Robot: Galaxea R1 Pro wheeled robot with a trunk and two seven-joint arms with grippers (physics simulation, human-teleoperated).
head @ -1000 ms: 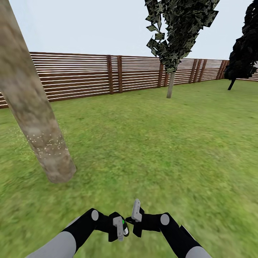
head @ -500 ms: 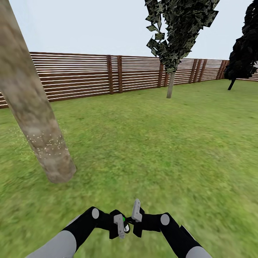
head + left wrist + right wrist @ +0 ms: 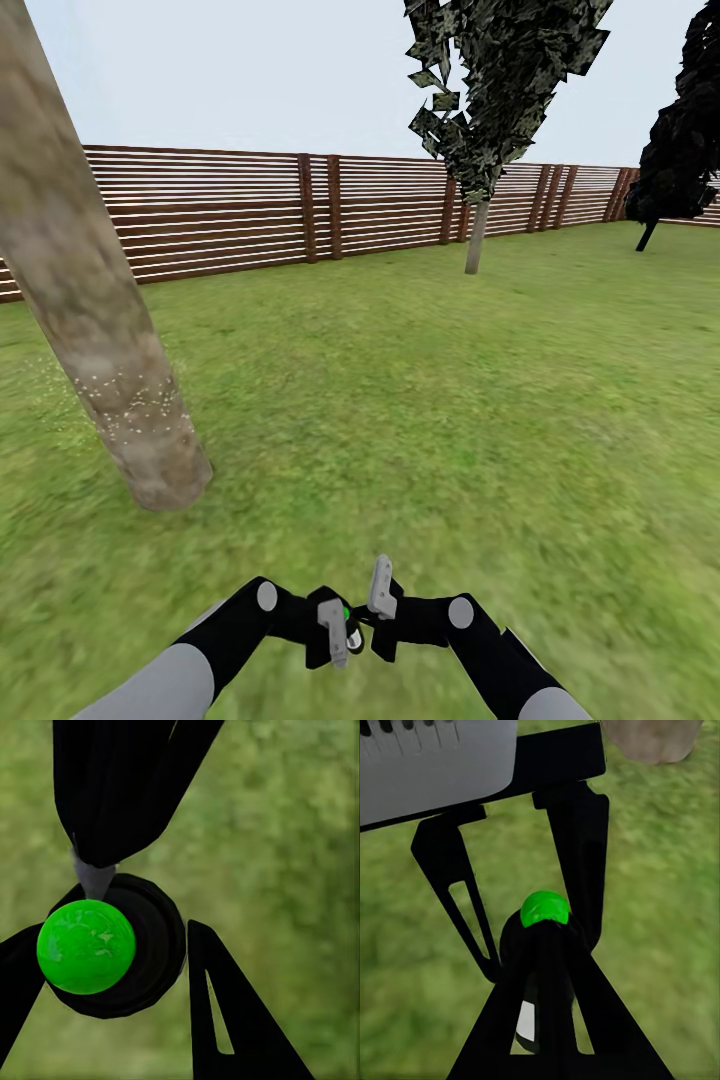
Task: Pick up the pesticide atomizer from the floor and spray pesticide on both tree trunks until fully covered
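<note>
The pesticide atomizer (image 3: 350, 624), a black bottle with a bright green cap (image 3: 86, 946), hangs low over the grass between both wrists. My left gripper (image 3: 338, 628) is shut on it, one finger (image 3: 225, 1020) against each side of its body. My right gripper (image 3: 378, 598) is shut, its joined tips (image 3: 544, 939) resting against the bottle just under the green cap (image 3: 545, 907). A thick grey-beige tree trunk (image 3: 110, 370) leans close at the left, speckled with pale droplets near its base. A second tree (image 3: 477, 235) stands far off by the fence.
A reddish-brown slatted fence (image 3: 240, 210) closes the lawn at the back. A dark, leaning tree (image 3: 680, 140) stands at the far right. Open grass (image 3: 450, 420) stretches from the near trunk to the far tree.
My left gripper with the atomizer has edged slightly right, closer to the right gripper. The right arm and the view have stayed still.
</note>
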